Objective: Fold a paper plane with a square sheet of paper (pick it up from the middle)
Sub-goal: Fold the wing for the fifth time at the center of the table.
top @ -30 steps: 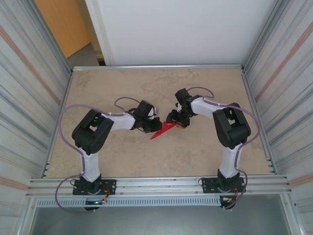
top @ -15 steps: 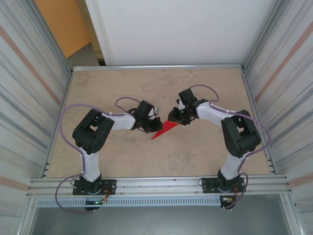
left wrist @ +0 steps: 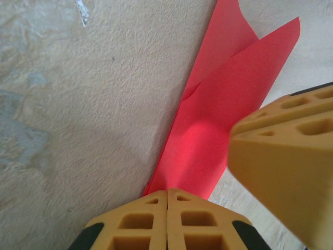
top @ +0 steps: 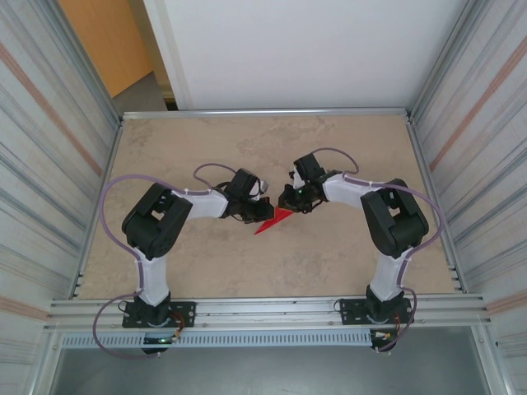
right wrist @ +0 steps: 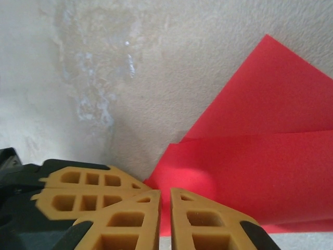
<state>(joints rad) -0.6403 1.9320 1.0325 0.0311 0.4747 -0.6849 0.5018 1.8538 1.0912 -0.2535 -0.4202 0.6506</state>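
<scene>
While left jaws pinch folded red paper (left wrist: 208,130), right jaws at its edge

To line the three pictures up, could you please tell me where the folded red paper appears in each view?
Top external: the folded red paper sits just below the picture's centre.
Left wrist: it runs from bottom centre up to the top right.
Right wrist: it spreads over the right side, from near the top down.
Shared landmark: the left gripper, its jaws closed on the paper's narrow end.
</scene>
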